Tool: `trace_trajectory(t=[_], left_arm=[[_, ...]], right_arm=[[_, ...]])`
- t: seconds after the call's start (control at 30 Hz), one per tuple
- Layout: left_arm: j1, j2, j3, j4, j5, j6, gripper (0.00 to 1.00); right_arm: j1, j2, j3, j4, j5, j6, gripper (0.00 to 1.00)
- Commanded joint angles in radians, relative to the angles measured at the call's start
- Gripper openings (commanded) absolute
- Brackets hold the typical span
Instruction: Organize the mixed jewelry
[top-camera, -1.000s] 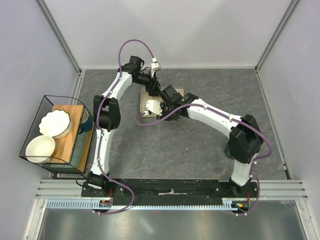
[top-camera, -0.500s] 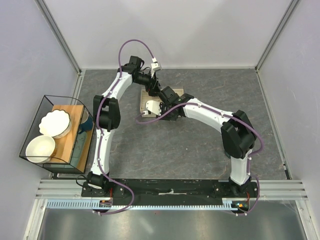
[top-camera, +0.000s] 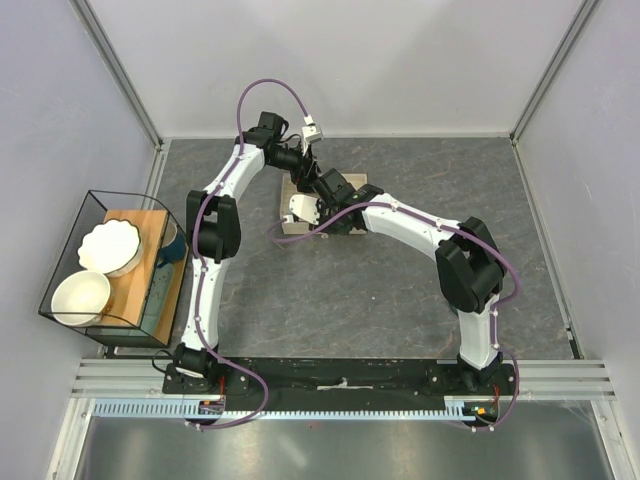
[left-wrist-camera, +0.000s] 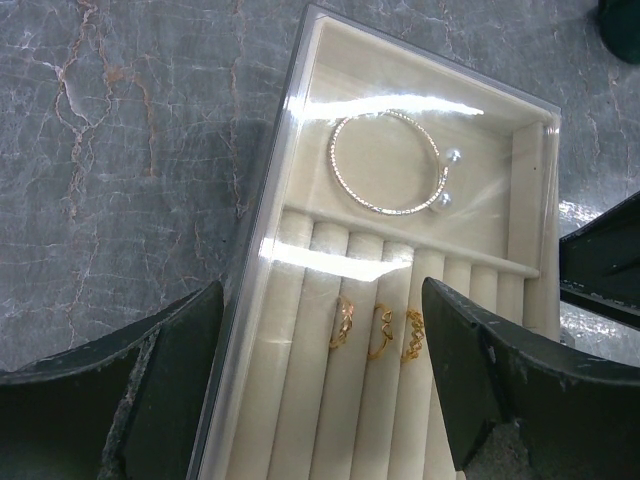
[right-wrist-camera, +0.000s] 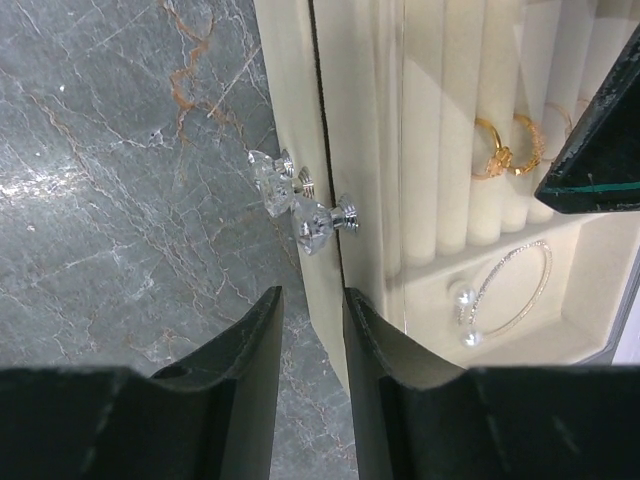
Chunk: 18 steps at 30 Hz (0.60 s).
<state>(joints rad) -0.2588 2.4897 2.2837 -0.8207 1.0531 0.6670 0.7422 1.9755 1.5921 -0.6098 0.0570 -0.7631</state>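
The beige slotted box (top-camera: 287, 228) lies at the table's far middle, with a glass lid over it. In the left wrist view a thin silver hoop with two pearls (left-wrist-camera: 385, 165) lies in its flat compartment and three small gold rings (left-wrist-camera: 378, 330) stand in the roll slots. My left gripper (left-wrist-camera: 322, 300) is open just above the rolls and holds nothing. My right gripper (right-wrist-camera: 310, 300) has its fingers close together astride the drawer's front edge, just below the crystal knob (right-wrist-camera: 318, 222). The rings (right-wrist-camera: 505, 145) and the hoop (right-wrist-camera: 510, 290) also show there.
A black wire rack at the left edge holds a wooden board, two white bowls (top-camera: 108, 247) and a teal cup. A dark round object (left-wrist-camera: 622, 15) sits well to the right of the box, under the right arm. Both arms cross over the box (left-wrist-camera: 300, 130).
My right arm has swung left and drawn in toward the box, and the white plate on its gripper has shifted a little toward the far left. The left arm has not moved.
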Motion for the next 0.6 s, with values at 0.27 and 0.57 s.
trace_trajectory(t=[0.27,0.57], left_arm=[[-0.013,-0.046,-0.023,-0.012,-0.002,0.013,0.86],[-0.010,-0.061,-0.030,-0.008,-0.022,0.010,0.86]], right_arm=[[-0.024,0.008,0.057,0.050,0.081,-0.012,0.38],[-0.026,-0.035,0.019,0.028,0.030,0.002,0.50]])
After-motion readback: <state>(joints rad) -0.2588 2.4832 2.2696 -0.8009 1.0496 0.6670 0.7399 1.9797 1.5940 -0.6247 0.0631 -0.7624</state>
